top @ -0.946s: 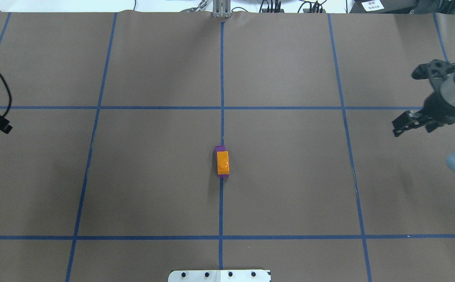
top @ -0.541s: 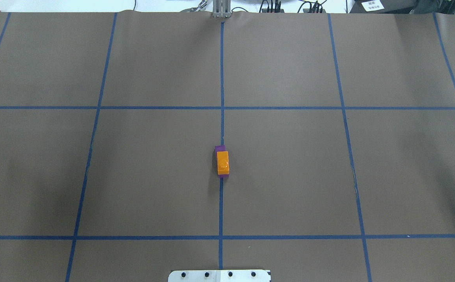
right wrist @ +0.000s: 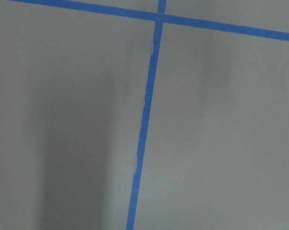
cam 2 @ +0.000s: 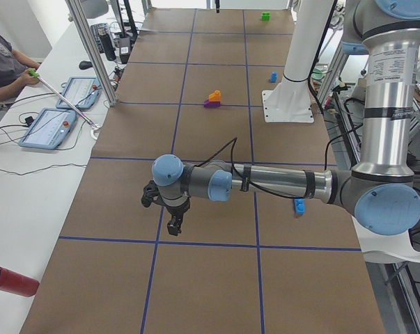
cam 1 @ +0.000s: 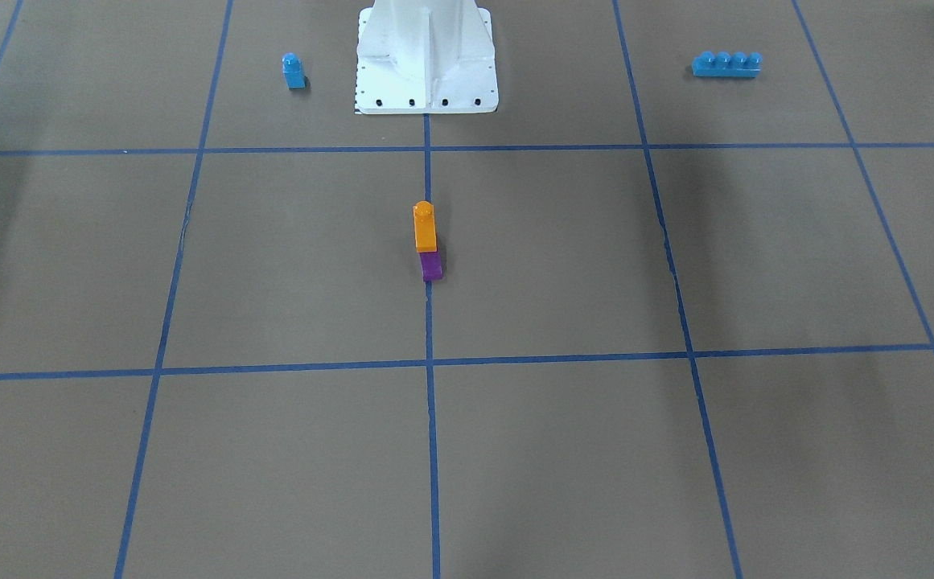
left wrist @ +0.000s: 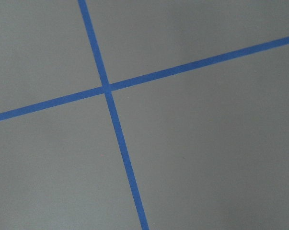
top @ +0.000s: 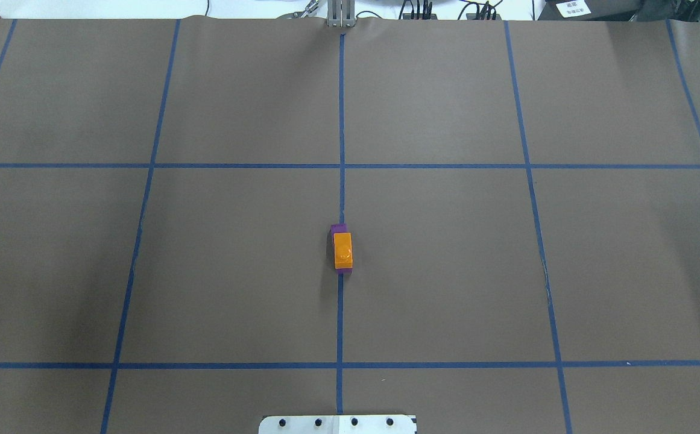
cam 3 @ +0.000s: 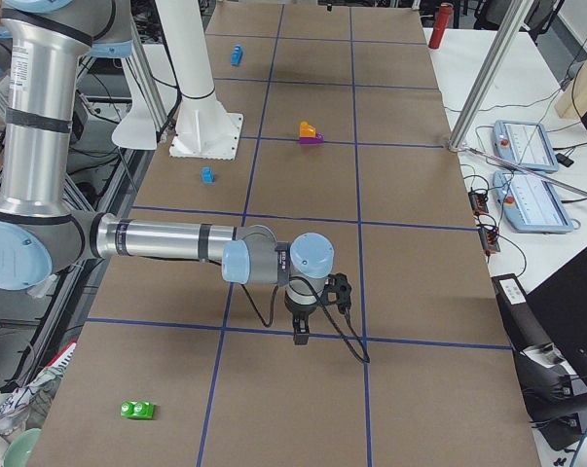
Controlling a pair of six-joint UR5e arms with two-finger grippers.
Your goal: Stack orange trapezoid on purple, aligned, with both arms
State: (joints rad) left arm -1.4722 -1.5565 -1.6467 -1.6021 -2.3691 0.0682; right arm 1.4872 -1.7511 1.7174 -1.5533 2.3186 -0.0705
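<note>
I judge the stack made. The small glossy orange plastic trapezoid block [cam 1: 425,227] sits upright on the small glossy purple plastic block [cam 1: 431,266] at mid-bench [top: 446,271], on the centre tape line. The overhead view shows purple slivers at both ends, so alignment may want checking. The left arm [cam 2: 265,182] and the right arm [cam 3: 166,240] hang well apart from the stack. Their jaws touch neither block, and they are wide open.
</note>
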